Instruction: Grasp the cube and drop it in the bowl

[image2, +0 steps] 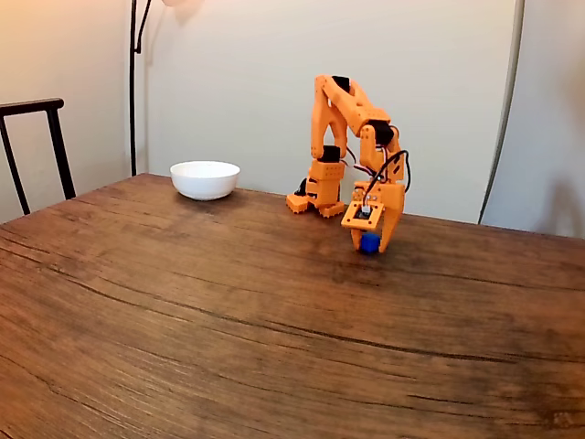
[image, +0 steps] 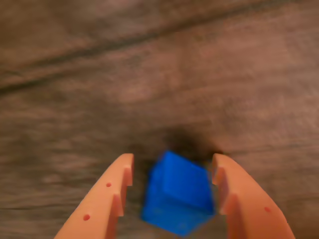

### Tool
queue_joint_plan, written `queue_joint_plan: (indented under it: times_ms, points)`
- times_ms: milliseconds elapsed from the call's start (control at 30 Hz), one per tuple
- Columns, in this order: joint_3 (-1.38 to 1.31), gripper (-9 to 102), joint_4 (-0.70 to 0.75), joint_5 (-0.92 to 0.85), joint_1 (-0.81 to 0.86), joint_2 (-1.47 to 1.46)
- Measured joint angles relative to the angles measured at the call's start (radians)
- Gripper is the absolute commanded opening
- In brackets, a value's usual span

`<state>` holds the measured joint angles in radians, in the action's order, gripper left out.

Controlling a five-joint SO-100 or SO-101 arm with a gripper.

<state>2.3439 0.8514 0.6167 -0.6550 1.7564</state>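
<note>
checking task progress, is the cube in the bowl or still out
Out. The cube sits between the orange jaws in the wrist view, low over the wooden table; the bowl stands apart, to the left in the fixed view.

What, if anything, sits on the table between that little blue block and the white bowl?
The arm's orange base. In the fixed view the cube sits between the gripper fingers, and apart from the base only bare wooden table stretches leftward to the bowl.
</note>
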Motion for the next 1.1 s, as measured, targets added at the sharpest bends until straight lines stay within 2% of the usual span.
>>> queue_joint_plan:
  times_ms: [300,633,833,1100]
  points:
    - [-0.06,32,0.17,0.0,-0.006,-0.031]
    - [-0.051,32,0.181,0.0,-0.006,0.017]
    - [-0.044,17,0.181,0.0,-0.006,0.025]
    - [-0.041,17,0.17,0.0,-0.006,0.025]
